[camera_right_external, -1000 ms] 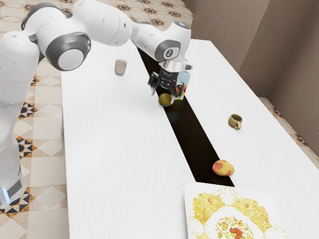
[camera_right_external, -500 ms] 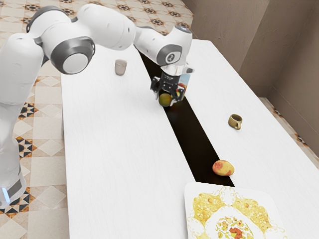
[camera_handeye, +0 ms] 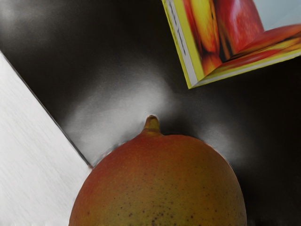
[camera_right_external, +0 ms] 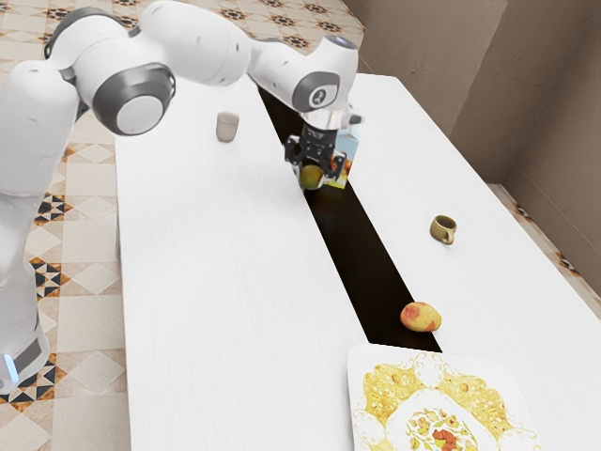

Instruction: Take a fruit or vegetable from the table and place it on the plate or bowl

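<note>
Mango [camera_right_external: 311,178]: we are lifting it, claw [camera_right_external: 312,172] clamped on both its sides, off the worktop's [camera_right_external: 216,282] dark strip [camera_right_external: 362,254] where it lay a second ago, beside the carton [camera_handeye: 221,42]; plate [camera_right_external: 376,368] well apart, carry pending.

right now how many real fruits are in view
2. The held fruit is gripped in the tool, above the dark strip beside the carton. The other fruit lies on the dark strip near the plate. None seems hidden.
</note>
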`<state>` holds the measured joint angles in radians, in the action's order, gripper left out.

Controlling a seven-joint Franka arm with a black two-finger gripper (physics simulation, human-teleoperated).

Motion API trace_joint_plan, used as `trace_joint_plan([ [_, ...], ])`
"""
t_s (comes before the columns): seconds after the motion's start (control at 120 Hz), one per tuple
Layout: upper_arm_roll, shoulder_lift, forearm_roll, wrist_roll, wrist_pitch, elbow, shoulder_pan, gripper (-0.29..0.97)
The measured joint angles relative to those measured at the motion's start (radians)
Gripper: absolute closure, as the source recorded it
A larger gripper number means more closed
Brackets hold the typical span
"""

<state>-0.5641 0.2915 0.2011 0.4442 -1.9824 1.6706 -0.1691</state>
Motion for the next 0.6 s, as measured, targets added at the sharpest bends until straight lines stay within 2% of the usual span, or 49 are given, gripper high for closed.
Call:
trace_joint_plan([
  [0.117,0.003,-0.171,-0.021,-0.004,0.076,0.000,-0.104,0.47],
  [0.258,0.006,-0.330,-0.075,-0.005,0.204,0.002,-0.359,0.46],
  [0.367,0.021,-0.385,-0.112,0.006,0.285,0.002,-0.571,0.46],
  [0.442,0.109,-0.394,-0.125,0.021,0.321,0.001,-0.648,0.46],
  [0.517,0.217,-0.394,-0.130,0.040,0.343,0.001,-0.683,0.46],
  [0.6,0.274,-0.385,-0.130,0.060,0.354,0.000,-0.695,0.46],
])
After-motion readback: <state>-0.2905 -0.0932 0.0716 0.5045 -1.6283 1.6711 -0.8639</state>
